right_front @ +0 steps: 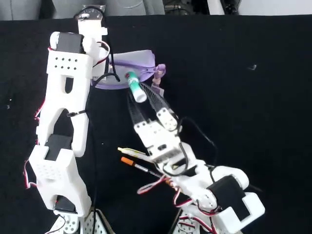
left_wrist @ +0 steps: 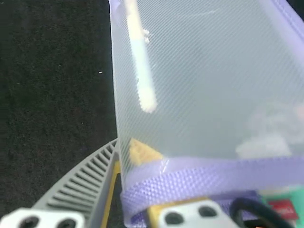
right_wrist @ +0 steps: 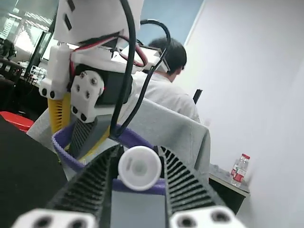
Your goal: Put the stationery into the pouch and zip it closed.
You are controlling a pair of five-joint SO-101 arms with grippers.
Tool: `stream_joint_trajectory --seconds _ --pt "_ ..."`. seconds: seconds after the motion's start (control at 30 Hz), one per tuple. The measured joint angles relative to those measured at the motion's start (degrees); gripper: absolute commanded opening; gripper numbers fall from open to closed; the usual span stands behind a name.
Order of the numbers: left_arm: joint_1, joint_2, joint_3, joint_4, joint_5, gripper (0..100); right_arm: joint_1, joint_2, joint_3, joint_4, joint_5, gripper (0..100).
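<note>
Snagging threatens: right gripper [right_wrist: 138,156] clamps white green-capped glue stick [right_front: 135,86] against rim of purple mesh pouch [right_front: 139,60], pinched by left gripper [left_wrist: 126,148].

Likely an office or lab: a black-clothed surface [right_front: 253,97] carrying wired robot arms [right_front: 63,122], a plain white wall [right_wrist: 256,71], a water bottle [right_wrist: 239,170] on a desk [right_wrist: 228,183] behind.

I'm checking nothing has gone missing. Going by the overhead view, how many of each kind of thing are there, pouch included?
purple pouch: 1
glue stick: 1
pens: 2, one yellow-tipped and one orange-tipped
Total: 4
</note>
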Motion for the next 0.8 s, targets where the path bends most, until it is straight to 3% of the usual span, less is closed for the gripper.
stream_joint_trajectory --seconds 0.3,0.5,0.8 --pt "-0.3 0.0 0.0 0.0 0.0 3 0.0 0.0 -15.3 22.2 0.2 3.1" --pt "-0.3 0.0 0.0 0.0 0.0 3 0.0 0.0 -16.8 23.9 0.2 20.8" --pt "-0.9 0.0 0.0 0.0 0.0 3 0.2 -8.4 -10.1 24.0 0.2 20.5"
